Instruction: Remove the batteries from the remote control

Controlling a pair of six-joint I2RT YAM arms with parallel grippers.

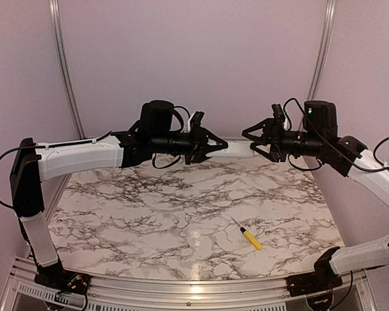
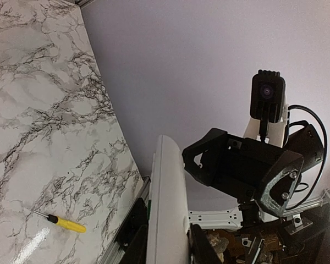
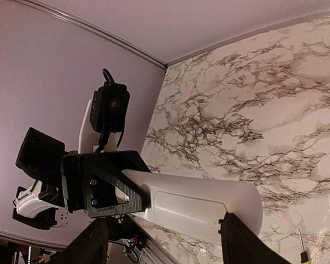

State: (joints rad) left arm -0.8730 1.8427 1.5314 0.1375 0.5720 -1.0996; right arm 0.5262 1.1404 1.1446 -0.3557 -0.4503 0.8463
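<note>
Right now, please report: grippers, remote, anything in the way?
Left gripper shut on remote, held in air. Right gripper open at its other end. Batteries not visible. Screwdriver on table, well below.

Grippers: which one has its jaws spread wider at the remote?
The right gripper: its jaws splay wide around one end of the remote, while the left gripper pinches the other end narrowly.
</note>
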